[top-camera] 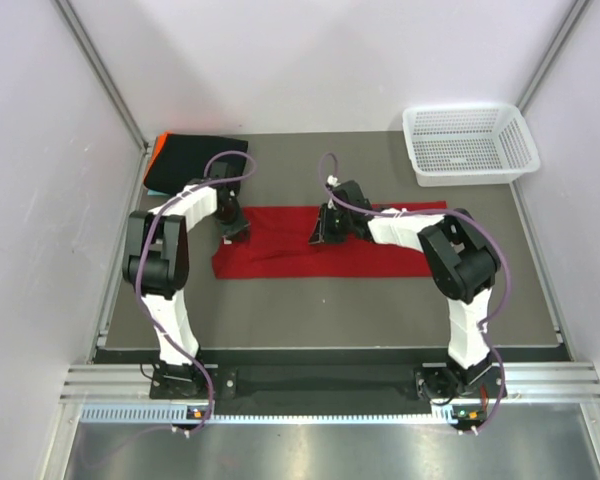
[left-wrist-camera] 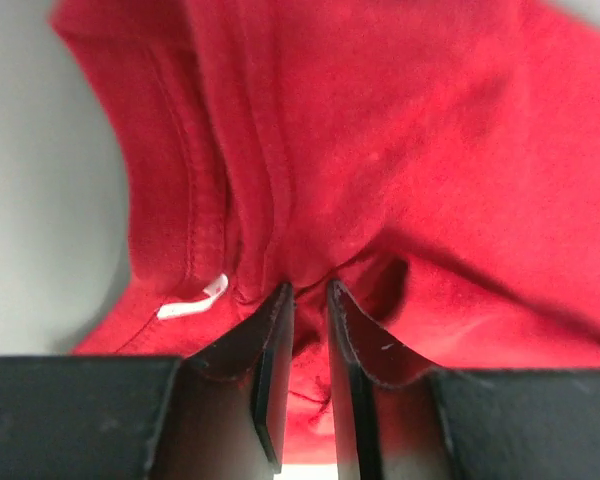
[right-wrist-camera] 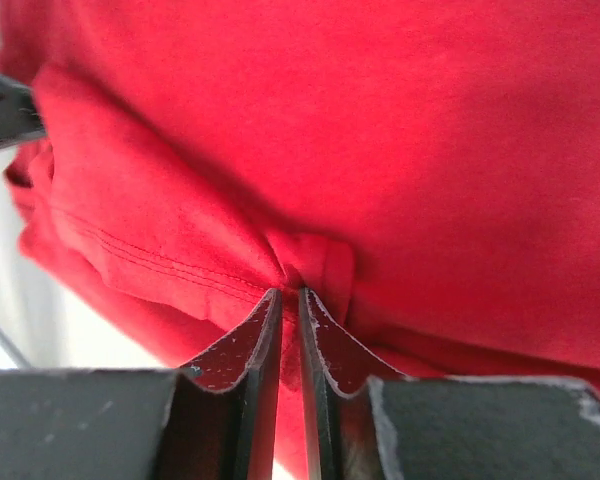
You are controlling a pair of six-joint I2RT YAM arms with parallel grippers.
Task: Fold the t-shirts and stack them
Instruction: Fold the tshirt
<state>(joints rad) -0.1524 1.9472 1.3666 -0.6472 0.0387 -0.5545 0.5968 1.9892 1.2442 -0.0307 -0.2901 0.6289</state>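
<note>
Lying on dark table (top-camera: 330, 310), red t-shirt (top-camera: 290, 258), pale walls (top-camera: 310, 60)

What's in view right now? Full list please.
red t-shirt: 1, bright red, mid-table, laid out as a long strip.
black t-shirt: 1, black, folded, far-left corner.
orange cloth edge: 1, orange, peeking out left of the black t-shirt.
mesh basket: 1, white, far-right corner.
table: 1, dark grey.
left arm, right arm: 2, white and black, bases at near edge.
left pincer: 1, black, part open over the red t-shirt's left part.
right pincer: 1, black, pinching it near the middle.
</note>
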